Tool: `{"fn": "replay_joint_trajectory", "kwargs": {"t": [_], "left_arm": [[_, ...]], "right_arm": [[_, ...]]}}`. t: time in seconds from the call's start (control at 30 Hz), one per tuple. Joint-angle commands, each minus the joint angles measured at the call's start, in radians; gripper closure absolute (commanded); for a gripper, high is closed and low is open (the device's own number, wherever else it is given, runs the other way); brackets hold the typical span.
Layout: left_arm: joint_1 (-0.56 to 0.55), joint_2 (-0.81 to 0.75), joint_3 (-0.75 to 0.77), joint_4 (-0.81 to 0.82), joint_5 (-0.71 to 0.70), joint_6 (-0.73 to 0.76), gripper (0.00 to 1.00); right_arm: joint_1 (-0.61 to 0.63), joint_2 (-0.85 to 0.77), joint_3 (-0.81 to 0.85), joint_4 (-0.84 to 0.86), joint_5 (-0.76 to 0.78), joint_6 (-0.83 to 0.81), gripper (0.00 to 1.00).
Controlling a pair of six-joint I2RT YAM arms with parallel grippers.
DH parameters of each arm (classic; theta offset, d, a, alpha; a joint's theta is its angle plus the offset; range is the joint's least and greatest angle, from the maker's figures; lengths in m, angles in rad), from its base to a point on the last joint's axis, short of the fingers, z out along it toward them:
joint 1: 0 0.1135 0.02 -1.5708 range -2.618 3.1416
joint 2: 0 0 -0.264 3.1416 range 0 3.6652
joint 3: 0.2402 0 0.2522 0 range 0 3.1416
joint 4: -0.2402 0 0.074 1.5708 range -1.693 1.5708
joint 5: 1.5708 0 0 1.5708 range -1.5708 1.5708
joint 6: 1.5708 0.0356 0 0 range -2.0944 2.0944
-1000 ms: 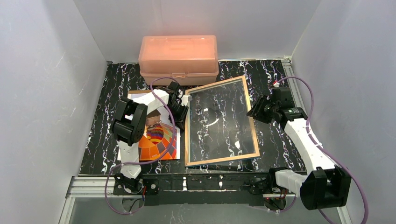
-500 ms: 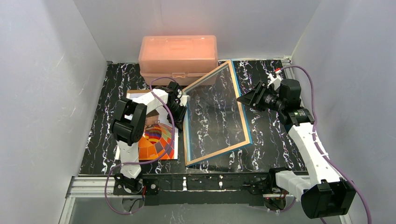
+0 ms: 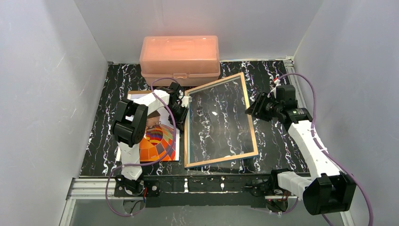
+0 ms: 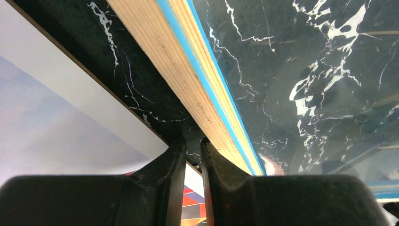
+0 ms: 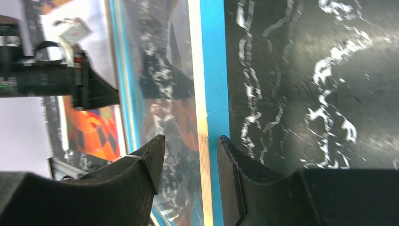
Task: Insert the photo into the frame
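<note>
Black marbled worktop carries one frame, one photo and one salmon-pink box at the far edge. The frame is tilted near the middle, tan rim upward, the marbling showing through its glass. The photo lies just left of it, outside the frame and partly under the left arm. There are two pincers. The left pincer, fingers nearly together, sits at the frame's left edge. The right pincer straddles the right rail. Whether either truly grips, I cannot tell.
</note>
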Motion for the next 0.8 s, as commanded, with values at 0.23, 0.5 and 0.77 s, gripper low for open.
{"fn": "replay_joint_trajectory", "kwargs": {"t": [0.23,0.5,0.77], "left_arm": [[-0.037,0.009,-0.014,0.078,0.054,0.002,0.82],[-0.037,0.007,-0.018,0.084,0.063,-0.005,0.82],[-0.05,0.045,0.002,0.099,0.103,-0.054,0.83]], "right_arm": [[0.035,0.06,-0.162,0.023,-0.044,0.002,0.48],[0.036,0.118,-0.21,0.083,-0.04,-0.003,0.48],[0.036,0.232,-0.208,0.177,-0.011,0.001,0.49]]}}
